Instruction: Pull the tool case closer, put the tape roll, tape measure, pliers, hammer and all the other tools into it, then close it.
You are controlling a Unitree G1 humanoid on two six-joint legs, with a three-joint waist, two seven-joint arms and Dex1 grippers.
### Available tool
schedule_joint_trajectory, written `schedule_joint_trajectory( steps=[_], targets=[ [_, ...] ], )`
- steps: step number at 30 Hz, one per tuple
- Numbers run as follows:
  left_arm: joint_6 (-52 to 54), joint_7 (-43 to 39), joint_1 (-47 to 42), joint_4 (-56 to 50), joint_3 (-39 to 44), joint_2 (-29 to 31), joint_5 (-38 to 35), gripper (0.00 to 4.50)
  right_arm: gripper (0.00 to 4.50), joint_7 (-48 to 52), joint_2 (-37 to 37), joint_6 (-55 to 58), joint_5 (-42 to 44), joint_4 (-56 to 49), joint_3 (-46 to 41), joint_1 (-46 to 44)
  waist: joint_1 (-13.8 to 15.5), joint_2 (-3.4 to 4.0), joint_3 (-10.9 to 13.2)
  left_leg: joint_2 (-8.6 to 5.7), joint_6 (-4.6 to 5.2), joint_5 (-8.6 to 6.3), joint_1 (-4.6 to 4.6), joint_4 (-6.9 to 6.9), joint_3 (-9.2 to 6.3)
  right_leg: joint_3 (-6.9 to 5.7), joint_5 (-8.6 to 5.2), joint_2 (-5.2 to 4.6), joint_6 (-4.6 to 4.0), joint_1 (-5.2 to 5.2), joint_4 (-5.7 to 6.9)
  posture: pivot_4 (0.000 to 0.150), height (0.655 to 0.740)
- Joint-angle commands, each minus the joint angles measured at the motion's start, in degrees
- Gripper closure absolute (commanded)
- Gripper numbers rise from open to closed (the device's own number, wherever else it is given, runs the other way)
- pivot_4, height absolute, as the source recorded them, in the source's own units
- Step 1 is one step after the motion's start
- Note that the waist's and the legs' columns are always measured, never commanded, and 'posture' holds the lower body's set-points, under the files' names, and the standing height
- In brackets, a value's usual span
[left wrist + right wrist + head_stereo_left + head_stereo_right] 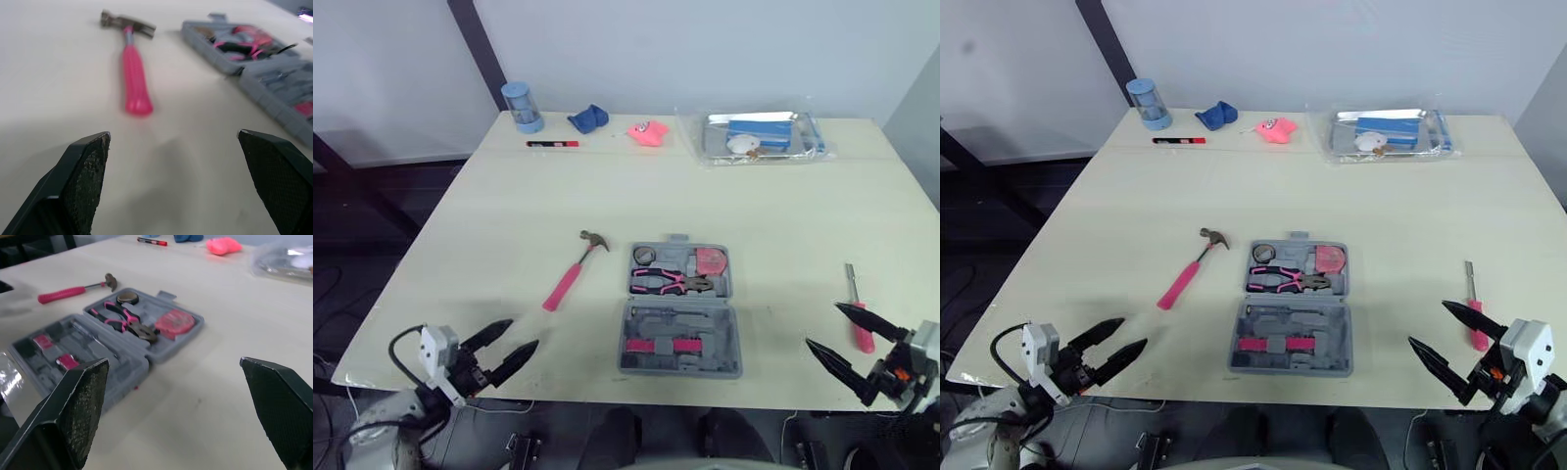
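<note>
Grey plastic, the tool case (680, 338) lies flat and open on the pale table (509, 225), ahead of both grippers and roughly between them. From the right gripper (822, 324) it sits ahead and toward the inner side; from the left gripper (522, 333) it is off to the inner side, near but apart. In the half of the case farther from my grippers I see the pliers (671, 283) with pink and black handles, the pink tape measure (710, 261) beside them, and the tape roll (644, 255) in the corner. The nearer half holds small pieces under pink bands, too small for me to name.

The hammer (573, 272), pink-handled, lies on the bare table straight ahead of the left gripper, handle end nearest it and head pointing away; it is outside the case and just beside it. A screwdriver (858, 311) with a pink handle lies on the table below and just ahead of the right gripper's fingers; they do not touch.

Both grippers are spread wide and hold nothing; each hangs at the near table edge.

Well beyond both, along the far edge, are a blue cylinder (522, 106), a marker (552, 144), a blue cloth (588, 118), a pink toy (648, 132) and a clear bag (759, 137).
</note>
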Motion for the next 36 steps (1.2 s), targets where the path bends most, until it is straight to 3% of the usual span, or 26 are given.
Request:
schedule_joint_trajectory(
  steps=[1,15,27,36],
  targets=[
    [1.1,-2.6,-0.9,0.1,1.5,2.2,-2.1,0.08,0.0,-0.4,-1.8,2.3,2.2,-4.6,0.3,-1.2,-0.1,0.01,0.0,0.0,0.0,0.0,0.0,0.0,0.01,-0.01,0.0,0.01,0.0,0.0,0.01,0.15,0.74],
    [6.2,-5.8,-6.2,-1.2,-1.9,5.9,-1.5,0.08,0.0,1.5,-7.6,8.8,4.6,-5.9,2.4,-8.7,-0.1,-0.02,0.0,0.01,0.0,0.0,-0.01,0.01,0.02,-0.05,0.0,0.08,0.01,-0.02,-0.01,0.15,0.74],
    [12.0,-7.4,-2.2,-20.3,-6.9,6.9,-3.0,0.08,0.0,-1.8,-7.9,12.7,4.4,-6.1,-2.1,-4.6,0.0,-0.03,0.1,0.03,0.0,0.0,-0.05,0.01,0.01,0.01,0.0,0.0,0.01,-0.02,-0.02,0.15,0.74],
    [24.4,-0.5,-9.3,-35.4,-12.8,8.9,-6.6,0.08,0.0,-5.7,-7.4,15.2,2.6,-4.9,-7.3,-0.2,0.0,0.01,0.1,0.0,0.0,0.0,-0.08,0.01,-0.05,0.03,0.0,0.05,0.01,0.0,-0.02,0.15,0.74]
  ],
)
